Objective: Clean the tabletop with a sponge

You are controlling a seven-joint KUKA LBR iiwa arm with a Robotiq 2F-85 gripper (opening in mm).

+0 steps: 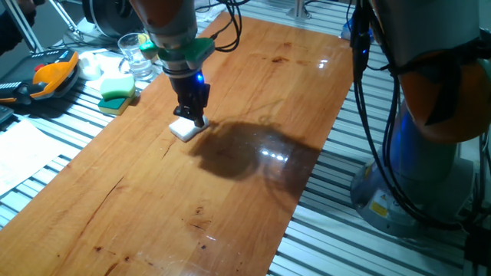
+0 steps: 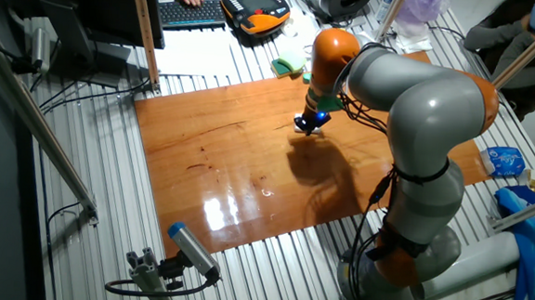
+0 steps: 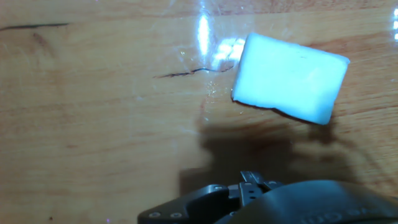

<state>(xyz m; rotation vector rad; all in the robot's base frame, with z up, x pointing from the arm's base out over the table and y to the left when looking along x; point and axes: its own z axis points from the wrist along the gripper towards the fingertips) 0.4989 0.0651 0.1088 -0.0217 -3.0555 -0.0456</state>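
The tabletop (image 1: pixel 230 199) is a glossy reddish-brown wooden board with dark grain streaks, also seen in the other fixed view (image 2: pixel 221 156). The sponge (image 1: pixel 186 129) is a small white block lying flat on the board. In the hand view the sponge (image 3: pixel 289 78) lies free at the upper right, with nothing around it. My gripper (image 1: pixel 196 119) hangs well above the board, with a blue light glowing above its dark fingers. In the other fixed view the gripper (image 2: pixel 308 125) hides part of the sponge. The gap between the fingers does not show in any view.
A green-topped yellow sponge (image 1: pixel 116 92), a glass (image 1: pixel 136 54) and an orange pendant (image 1: pixel 50 75) lie off the board's left edge on ribbed grey metal (image 1: pixel 345 245). The arm's base (image 1: pixel 430 176) stands at the right. A keyboard (image 2: pixel 190 13) lies beyond the board.
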